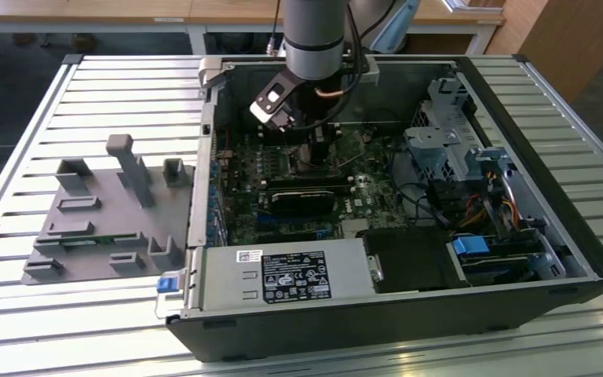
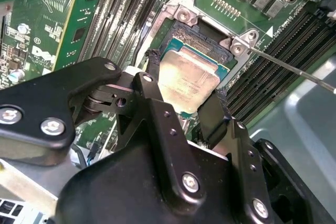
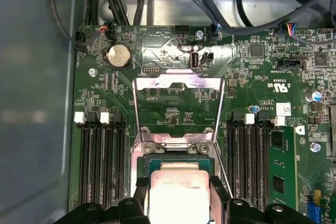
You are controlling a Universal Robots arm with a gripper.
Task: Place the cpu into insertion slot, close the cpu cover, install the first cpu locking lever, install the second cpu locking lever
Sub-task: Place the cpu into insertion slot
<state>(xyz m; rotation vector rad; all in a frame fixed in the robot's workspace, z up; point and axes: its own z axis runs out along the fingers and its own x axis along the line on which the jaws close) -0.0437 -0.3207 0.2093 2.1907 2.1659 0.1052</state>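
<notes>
arm (image 1: pixel 317 35) vertical, fingers (image 2: pixel 212 115) gripping cpu (image 2: pixel 186 85) at insertion slot (image 2: pixel 202 42).

The cpu (image 2: pixel 185 77) is sitting over the insertion slot (image 2: pixel 198 39), gripped between the fingers of the gripper (image 2: pixel 182 95); the cpu cover (image 3: pixel 178 81) is lying open beside it.

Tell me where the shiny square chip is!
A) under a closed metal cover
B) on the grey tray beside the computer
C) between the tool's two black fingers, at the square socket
C: in the second wrist view the cpu is held between the fingers of the tool, right at the insertion slot. In the first wrist view the cpu cover is flipped open.
</notes>
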